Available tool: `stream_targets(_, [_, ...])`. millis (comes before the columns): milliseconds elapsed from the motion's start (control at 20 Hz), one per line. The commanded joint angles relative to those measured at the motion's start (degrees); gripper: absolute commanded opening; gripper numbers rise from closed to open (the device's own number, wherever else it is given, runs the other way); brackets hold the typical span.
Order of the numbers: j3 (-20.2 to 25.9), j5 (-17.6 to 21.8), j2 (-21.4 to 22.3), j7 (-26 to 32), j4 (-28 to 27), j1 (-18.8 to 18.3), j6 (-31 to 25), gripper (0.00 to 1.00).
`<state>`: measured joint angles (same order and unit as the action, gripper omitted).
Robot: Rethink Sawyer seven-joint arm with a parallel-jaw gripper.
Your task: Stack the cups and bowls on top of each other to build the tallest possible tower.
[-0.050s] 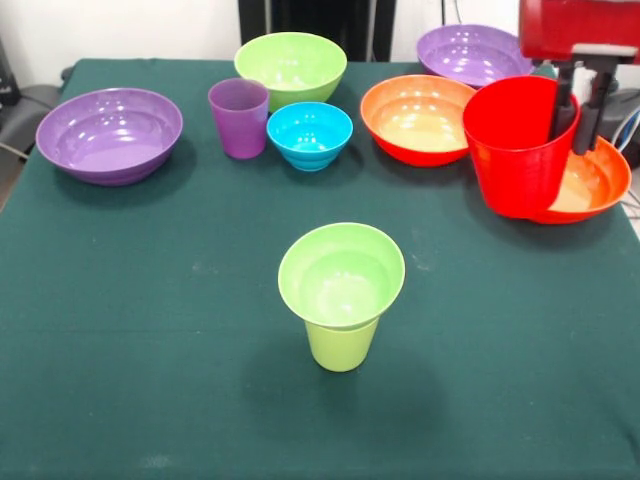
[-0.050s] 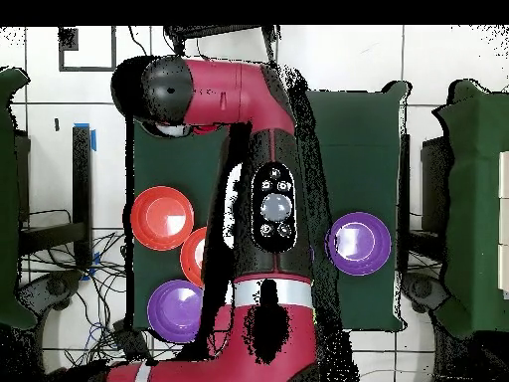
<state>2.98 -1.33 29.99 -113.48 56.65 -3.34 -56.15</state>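
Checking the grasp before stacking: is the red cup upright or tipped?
Upright. The red cup hangs nearly straight, its mouth facing up, held off the table by the tool pinching its rim in front of an orange bowl.

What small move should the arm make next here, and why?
Probably carry the red cup toward the small lime-green bowl on the lime-green cup. The gripper grips the red cup's rim, nearly upright, in front of an orange bowl.
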Motion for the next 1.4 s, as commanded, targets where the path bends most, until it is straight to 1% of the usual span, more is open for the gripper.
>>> stream_targets(50, [4.9,6.4,-5.2,12.2,-10.2,-0.5,-10.2,0.0])
stream_targets(250, [4.5,7.9,-6.3,13.8,-13.6,-1.0,-13.1,0.0])
stream_targets(400, [5.2,9.0,-8.5,16.1,-18.4,-2.0,-15.8,0.0])
stream_targets(550, [6.2,9.9,-10.0,18.7,-21.6,-2.9,-17.4,0.0])
stream_targets(650, [6.9,10.1,-10.4,20.2,-22.2,-3.6,-17.5,0.0])
stream_targets(800, [7.4,10.0,-9.3,22.9,-20.1,-5.1,-15.6,0.0])
stream_targets(1050, [7.6,10.6,-9.5,25.7,-20.3,-6.5,-15.7,0.0])
stream_targets(1200, [7.3,10.9,-10.9,25.8,-22.6,-6.8,-18.4,0.0])
stream_targets(1350, [6.9,11.2,-11.2,26.9,-23.0,-6.9,-17.6,0.0])
stream_targets(1400, [6.9,11.3,-11.9,27.3,-24.1,-6.9,-18.0,0.0])
